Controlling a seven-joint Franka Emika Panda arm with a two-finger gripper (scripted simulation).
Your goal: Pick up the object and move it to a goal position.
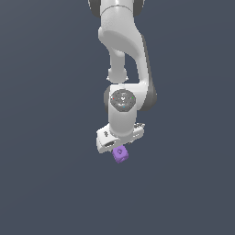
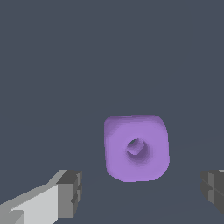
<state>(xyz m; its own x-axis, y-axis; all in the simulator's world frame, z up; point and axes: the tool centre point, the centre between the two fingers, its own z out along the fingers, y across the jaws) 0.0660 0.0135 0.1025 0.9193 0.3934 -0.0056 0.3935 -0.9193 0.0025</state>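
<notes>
A: Wrist view first. What do you see there?

B: The block (image 2: 136, 148) is in the middle, purple, with rounded corners and a round dimple on the face turned to the camera. On each side of it stands one finger of the gripper (image 2: 142, 194). The light finger with the dark pad (image 2: 70, 193) is on one side, and only the dark tip of the other finger shows at the picture's border.

A: Do the fingers touch the block?

B: No. There is a clear gap on both sides. The jaws are spread wide apart, and the block is much narrower than the space between them. It lies between the two pads, a little nearer to the light finger than to the far tip.

A: And the exterior view?

B: The arm (image 1: 124, 55) comes down from the top of the picture, and the gripper (image 1: 120, 148) points downward. The block (image 1: 120, 154) is just under the hand, near its lower edge. In this view I cannot separate the fingers, they are too small.

A: Where is the block on the floor?

B: The floor (image 1: 41, 193) is plain dark grey and I see no edge or corner of it in either view, so I can only say the block is directly below the gripper. Whether it rests on the floor or is a little above it, I cannot tell.

A: Is there room around it?

B: Yes. On all sides of the block and the arm only the grey floor shows, to the exterior view's left and right alike.
</notes>
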